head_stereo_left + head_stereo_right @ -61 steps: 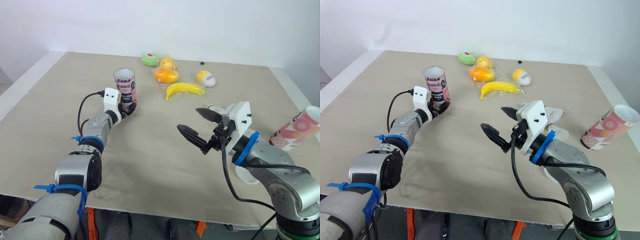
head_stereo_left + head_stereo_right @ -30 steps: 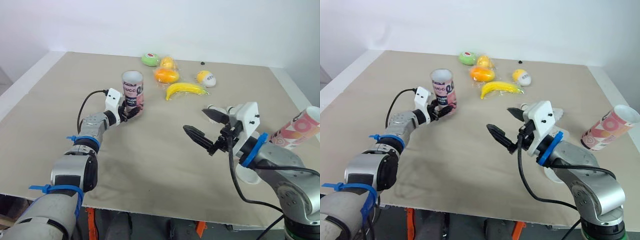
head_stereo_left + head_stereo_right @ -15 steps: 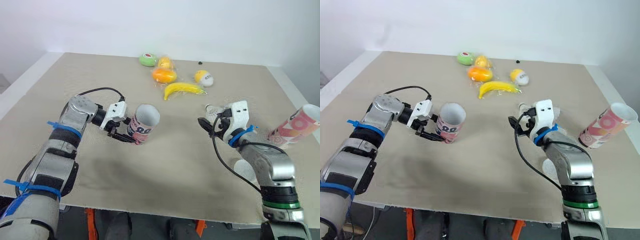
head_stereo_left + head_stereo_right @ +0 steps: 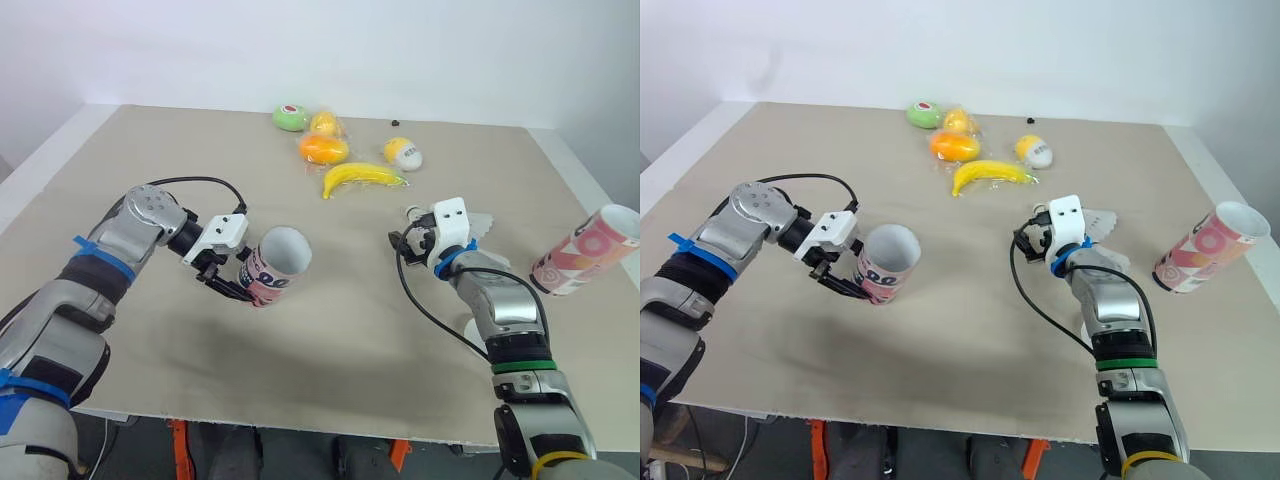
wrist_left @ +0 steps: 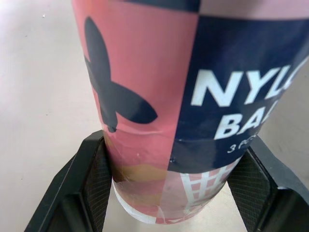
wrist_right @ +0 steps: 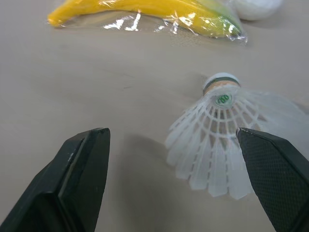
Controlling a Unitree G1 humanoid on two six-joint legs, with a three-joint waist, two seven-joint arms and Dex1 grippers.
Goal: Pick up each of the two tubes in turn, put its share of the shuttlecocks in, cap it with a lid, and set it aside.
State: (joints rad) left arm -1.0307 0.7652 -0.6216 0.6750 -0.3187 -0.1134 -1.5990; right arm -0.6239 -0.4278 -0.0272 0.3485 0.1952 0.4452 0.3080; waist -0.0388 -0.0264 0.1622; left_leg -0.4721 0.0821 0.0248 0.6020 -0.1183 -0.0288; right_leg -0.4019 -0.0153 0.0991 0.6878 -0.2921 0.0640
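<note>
Left gripper (image 5: 174,186) is clamped on the base of the pink tube (image 4: 275,265). The tube is tilted, mouth toward me, left of table centre; I cannot see its contents.

Right gripper (image 6: 178,145) has its fingers apart, flanking a white shuttlecock (image 6: 219,142) right of centre. I cannot tell if more lie behind it.

The second tube (image 4: 585,260) is at the right edge; I cannot tell if it is lying or leaning.
</note>
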